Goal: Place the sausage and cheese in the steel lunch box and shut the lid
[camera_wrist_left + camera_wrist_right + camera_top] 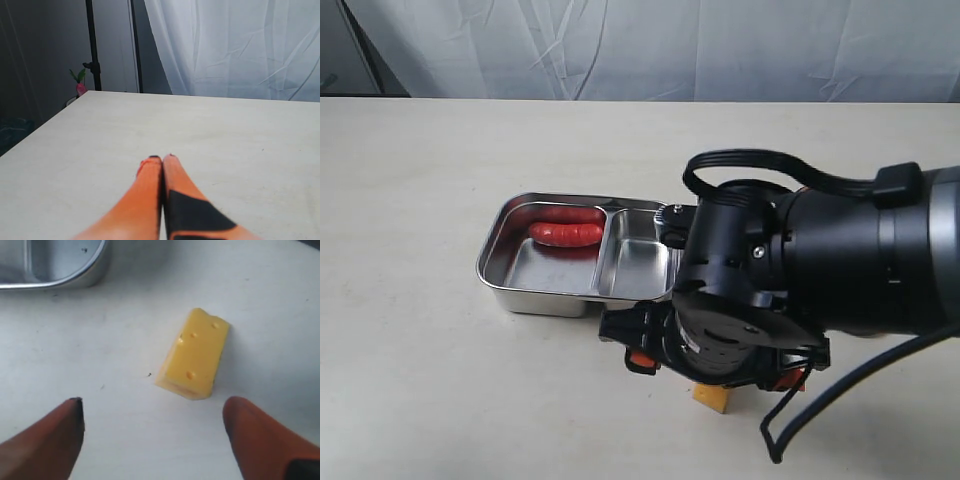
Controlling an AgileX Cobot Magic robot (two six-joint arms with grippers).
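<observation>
Nearest, low and right of centre in the exterior view: right gripper (715, 372), pointing down at the table (420, 380), spread wide, holding nothing. Just beneath it, the cheese (712, 397), flat on the table, outside the box, mostly hidden under the wrist. In the right wrist view, the same cheese mid-frame, slanted from upper right to lower left, beyond and between the two orange fingertips (70, 412), touching neither.

Step in hand, by the look of it: picking up the cheese. To do it well:
- Turn the wrist to square the pads with the two long flat sides of the wedge, not its corners.
- Centre over the block before descending.
- Go low enough to catch the sides, short of scraping the table.
- Close gently; small, smooth, likely to squirt out of a skewed pinch.
- Lift straight up before crossing to the box.

Farther back, left of centre: the steel lunch box (490, 268), open, near the gripper. Inside, the sausage (566, 234), in the wide compartment on the left, against the far wall. Narrow compartment on the right, as far as visible, holding nothing; a likely spot for the cheese. No lid visible in any view.

Left gripper (162, 159), seen only in its own wrist view: pressed together, empty, above the table
</observation>
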